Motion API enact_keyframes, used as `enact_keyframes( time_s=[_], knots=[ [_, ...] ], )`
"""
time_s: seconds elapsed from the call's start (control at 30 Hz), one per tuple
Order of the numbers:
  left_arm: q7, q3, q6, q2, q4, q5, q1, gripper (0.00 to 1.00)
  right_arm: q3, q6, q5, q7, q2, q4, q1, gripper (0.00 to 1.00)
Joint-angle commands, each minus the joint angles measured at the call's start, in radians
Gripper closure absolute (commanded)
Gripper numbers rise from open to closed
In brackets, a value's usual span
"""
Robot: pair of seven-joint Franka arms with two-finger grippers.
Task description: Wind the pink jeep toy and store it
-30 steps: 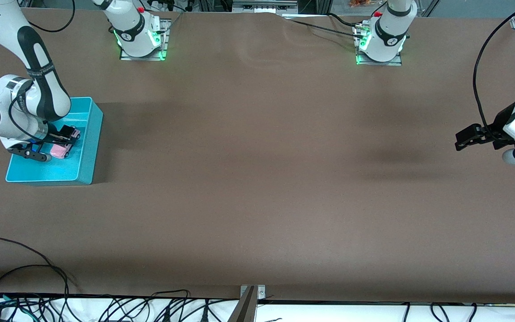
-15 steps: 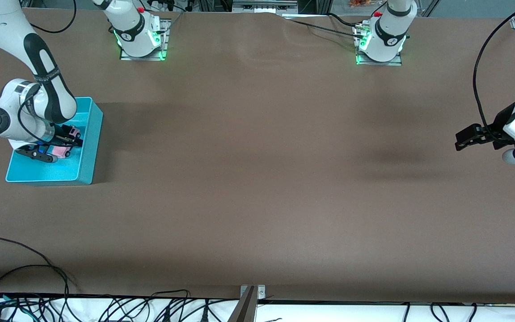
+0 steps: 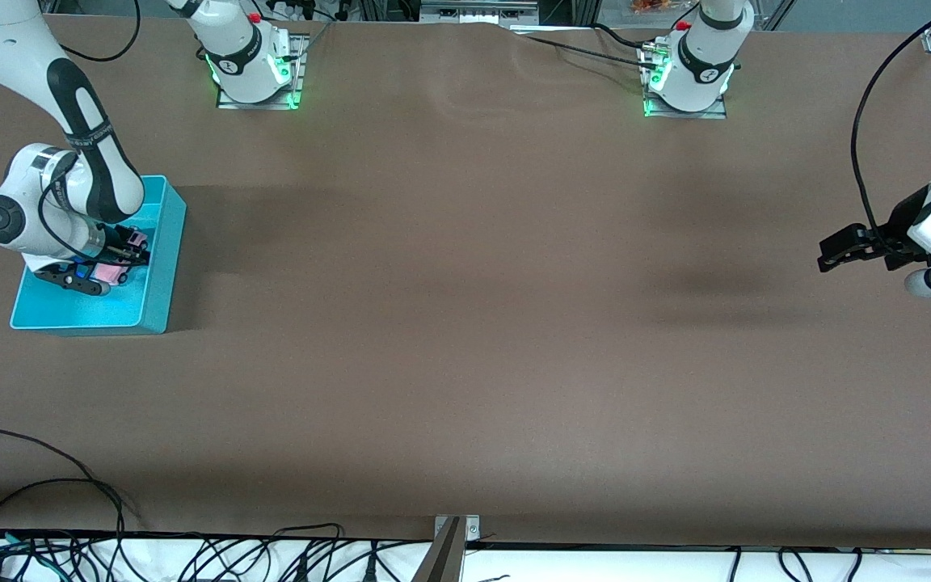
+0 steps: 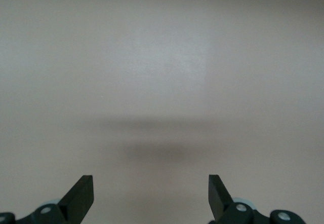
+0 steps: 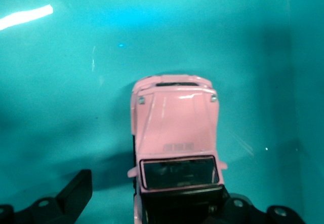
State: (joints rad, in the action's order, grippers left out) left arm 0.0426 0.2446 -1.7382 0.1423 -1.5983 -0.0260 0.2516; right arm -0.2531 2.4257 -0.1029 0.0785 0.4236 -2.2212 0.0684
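Jeep (image 5: 174,133) lies on the floor of the teal bin (image 3: 160,279), between the spread fingers of the right gripper (image 3: 102,267), which no longer grip it. Left gripper (image 3: 837,250) waits wide open and empty over bare table (image 3: 465,323), well apart from the bin.

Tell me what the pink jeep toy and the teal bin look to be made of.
Pink jeep toy: glossy painted body with soft highlights across the hood; die-cast metal or hard plastic, the look leaves it open. The windshield looks like dark clear plastic.
Teal bin: probably molded plastic, one even color, smooth semi-gloss floor with a bright light streak and fine scratches.
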Motion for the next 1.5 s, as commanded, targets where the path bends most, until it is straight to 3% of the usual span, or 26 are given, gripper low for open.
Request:
enact_keyframes(
  time_s=[0.0,0.53,0.8,1.17,1.3,1.47],
  knots=[
    [-0.024,-0.002,-0.012,-0.012,-0.015,0.035,0.006,0.0,0.02,-0.019,-0.012,0.009,-0.072,-0.061,0.039,0.0],
    [-0.026,-0.002,-0.011,-0.012,-0.015,0.034,0.006,0.0,0.034,-0.028,-0.012,0.003,-0.241,-0.074,0.039,0.0],
    [-0.024,-0.002,-0.011,-0.012,-0.015,0.034,0.006,0.0,0.089,-0.028,-0.014,0.0,-0.327,-0.069,0.039,0.0],
    [-0.024,-0.002,-0.011,-0.01,-0.015,0.034,0.006,0.0,0.21,-0.033,-0.012,0.003,-0.43,-0.035,0.031,0.0],
    [-0.024,-0.002,-0.011,-0.01,-0.015,0.032,0.006,0.0,0.265,-0.12,-0.011,0.006,-0.431,0.023,0.028,0.0],
    [-0.024,-0.002,-0.011,-0.01,-0.015,0.032,0.006,0.0,0.278,-0.339,0.0,0.001,-0.425,0.179,0.025,0.0]
  ],
)
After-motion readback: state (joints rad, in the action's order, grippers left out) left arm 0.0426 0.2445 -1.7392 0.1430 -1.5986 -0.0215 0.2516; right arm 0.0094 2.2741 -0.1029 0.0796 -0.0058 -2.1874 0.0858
